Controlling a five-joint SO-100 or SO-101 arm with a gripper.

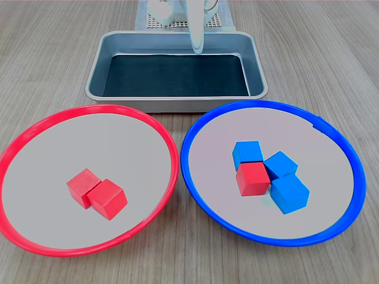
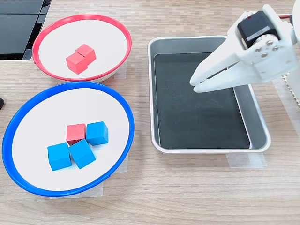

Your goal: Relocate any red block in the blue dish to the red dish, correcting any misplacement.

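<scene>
One red block lies in the blue dish, pressed among three blue cubes. Two more red cubes sit together in the red dish. My white gripper hangs above the metal tray, well away from both dishes. Its jaws look shut with nothing between them. Only its tip shows in the first exterior view.
A rectangular metal tray with a dark floor stands beyond the dishes in the first exterior view. A dark device lies at the second exterior view's top left. Bare wooden table surrounds everything.
</scene>
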